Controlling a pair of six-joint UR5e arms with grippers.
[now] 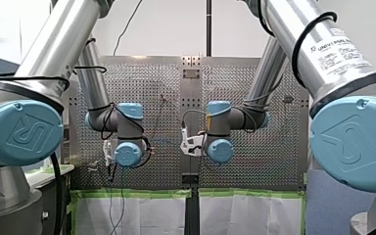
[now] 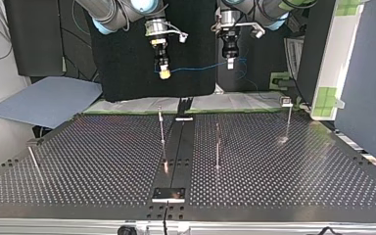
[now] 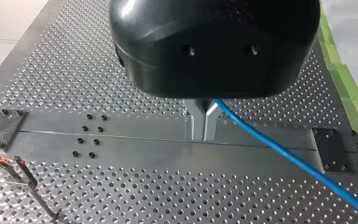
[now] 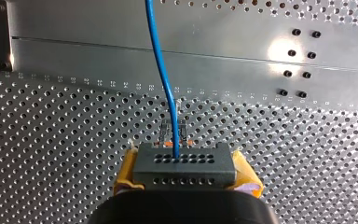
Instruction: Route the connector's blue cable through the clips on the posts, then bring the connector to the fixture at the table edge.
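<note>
Clamping the connector [image 4: 185, 164] firmly between the yellow pads of my right gripper [image 2: 164, 73], high over the table [image 2: 88, 161]. Pinching the blue cable [image 3: 279, 151] in the metal fingers of my left gripper [image 3: 204, 134], closed down onto it, not yet threading any clip [image 4: 171, 132].

Risking a miss by lowering the span slack or off-line, snagging and bending a thin post [image 2: 162, 128], or tugging the cable out of the connector.

Reading "UNIVERSAL ROBOTS" on my right arm's label [image 1: 340, 49]; failing to make out the table's tiny numerals.

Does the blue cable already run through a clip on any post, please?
No, the blue cable hangs in the air between my right tool and my left tool, clear of the posts.
</note>
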